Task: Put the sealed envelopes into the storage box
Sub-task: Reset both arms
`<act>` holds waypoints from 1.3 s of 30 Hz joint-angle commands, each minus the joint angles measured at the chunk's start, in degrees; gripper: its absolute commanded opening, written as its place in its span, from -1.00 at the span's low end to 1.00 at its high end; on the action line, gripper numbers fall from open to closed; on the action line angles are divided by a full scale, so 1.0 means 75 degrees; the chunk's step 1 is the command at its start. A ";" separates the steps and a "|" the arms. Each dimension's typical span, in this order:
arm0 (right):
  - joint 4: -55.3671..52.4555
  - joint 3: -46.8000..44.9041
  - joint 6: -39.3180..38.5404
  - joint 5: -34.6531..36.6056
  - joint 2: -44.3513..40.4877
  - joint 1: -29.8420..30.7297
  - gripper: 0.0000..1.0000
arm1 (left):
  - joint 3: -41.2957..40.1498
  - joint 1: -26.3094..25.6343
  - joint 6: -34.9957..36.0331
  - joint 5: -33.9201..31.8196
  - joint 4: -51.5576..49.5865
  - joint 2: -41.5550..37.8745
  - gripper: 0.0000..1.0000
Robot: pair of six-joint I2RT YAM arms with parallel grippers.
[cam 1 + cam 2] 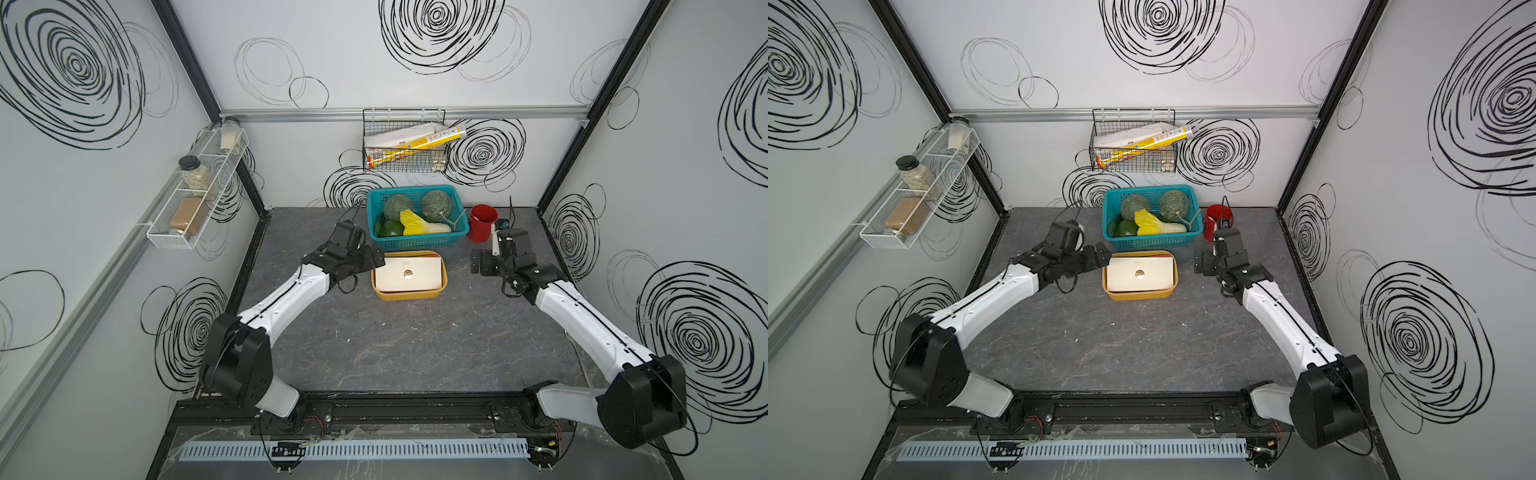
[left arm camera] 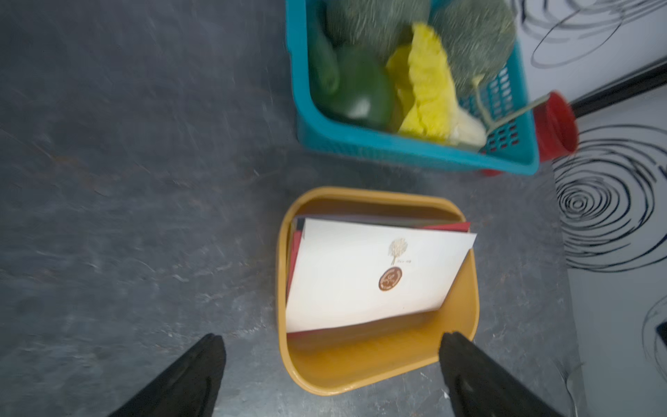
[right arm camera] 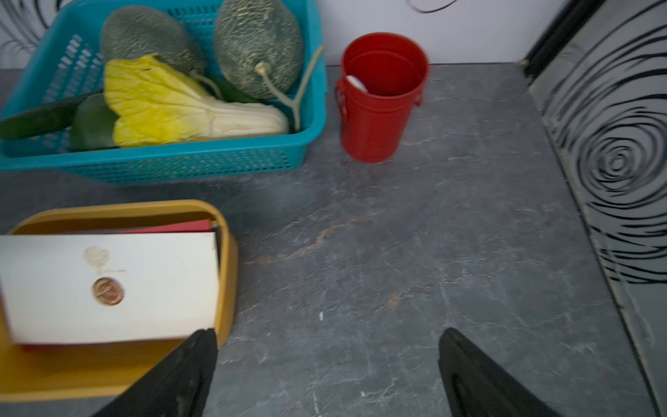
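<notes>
In both top views the sealed envelopes (image 1: 409, 274) (image 1: 1140, 274) are being shown stacked in the storage box (image 1: 409, 296) (image 1: 1140, 296), white one on top. Left wrist: the left gripper (image 2: 330, 335) is being held wide open by the box, nothing gripped. Right wrist: the right gripper (image 3: 326, 332) is being held wide open too, empty.

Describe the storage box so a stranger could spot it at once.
On the grey tabletop, find the teal basket of vegetables by the back wall. The storage box sits in front: a shallow orange-yellow tub, stacked with envelopes, a sealed white envelope on top.
</notes>
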 commanded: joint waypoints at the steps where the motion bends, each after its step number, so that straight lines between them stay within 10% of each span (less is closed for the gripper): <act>1: 0.1946 -0.1115 -0.0554 0.1141 -0.0463 -0.0451 0.99 | -0.0827 0.0441 0.1270 -0.2083 0.0588 -0.0735 0.98; 13: 0.7791 -0.3918 -0.0702 0.1444 0.1101 -0.1081 0.99 | -0.5278 0.2952 0.3075 -0.1763 0.6778 -0.1300 0.98; 23: 1.3024 -0.5948 -0.1523 -0.0781 0.2304 -0.1902 0.87 | -0.6964 0.2760 0.3891 -0.0735 1.2267 0.0921 0.98; 39: 1.1514 -0.5496 -0.1519 -0.0726 0.1936 -0.1900 1.00 | -0.6817 0.2732 0.4028 -0.0471 1.1834 0.0819 0.98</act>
